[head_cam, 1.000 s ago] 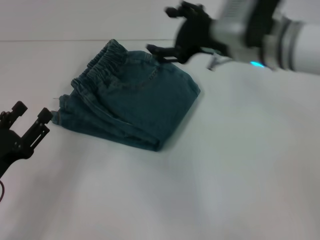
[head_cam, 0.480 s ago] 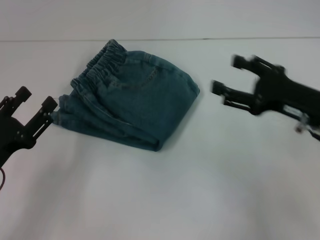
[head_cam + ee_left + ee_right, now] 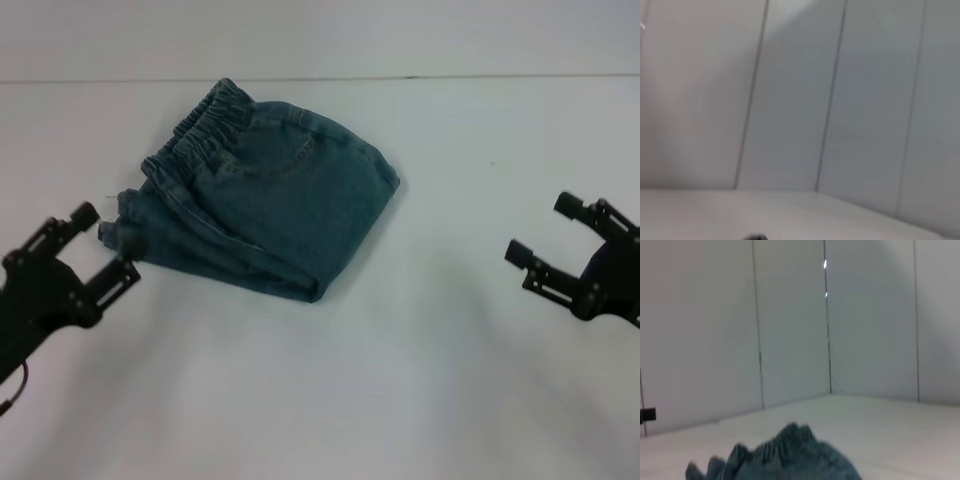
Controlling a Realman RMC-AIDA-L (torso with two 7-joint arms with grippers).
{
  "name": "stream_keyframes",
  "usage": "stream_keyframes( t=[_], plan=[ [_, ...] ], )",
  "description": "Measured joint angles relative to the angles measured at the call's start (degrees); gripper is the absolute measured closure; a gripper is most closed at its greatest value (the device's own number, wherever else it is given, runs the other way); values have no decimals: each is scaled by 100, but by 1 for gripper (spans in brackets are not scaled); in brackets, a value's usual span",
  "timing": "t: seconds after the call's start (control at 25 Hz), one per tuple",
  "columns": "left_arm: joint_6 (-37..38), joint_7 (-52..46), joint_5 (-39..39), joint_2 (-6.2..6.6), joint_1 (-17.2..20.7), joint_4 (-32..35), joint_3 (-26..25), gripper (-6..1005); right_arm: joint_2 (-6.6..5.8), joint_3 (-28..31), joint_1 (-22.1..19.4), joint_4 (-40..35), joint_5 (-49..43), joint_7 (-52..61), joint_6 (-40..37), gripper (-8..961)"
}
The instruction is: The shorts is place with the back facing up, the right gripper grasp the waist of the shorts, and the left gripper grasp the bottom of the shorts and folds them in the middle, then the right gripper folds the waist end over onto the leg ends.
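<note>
Right gripper (image 3: pixel 548 236) wrist cut off; shorts (image 3: pixel 262 188) hems hidden underneath.

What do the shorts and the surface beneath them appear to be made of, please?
The shorts look like faded blue-green denim: matte, stitched seams, gathered elastic waist. The table seems a smooth, matte white board or laminate; its exact material is unclear.

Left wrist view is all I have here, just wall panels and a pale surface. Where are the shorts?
Observer: The shorts lie folded on the white table, in no gripper's hold.
Operator: And the left gripper?
Observer: The left gripper is open beside the folded stack's near-left corner, holding nothing.
Operator: The right one?
Observer: The right gripper is open too, low over the table, well clear of the shorts on their right.
</note>
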Motion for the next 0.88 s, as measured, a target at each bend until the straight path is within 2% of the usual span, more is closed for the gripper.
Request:
stream_keyframes(
  t=[0.28, 0.88],
  plan=[
    [-294, -393, 777, 23, -66, 207, 11, 254, -27, 159, 23, -83, -576, 186, 160, 37],
    [-444, -505, 1087, 14, -55, 209, 15, 250, -38, 328, -27, -198, -924, 201, 121, 37]
  ],
)
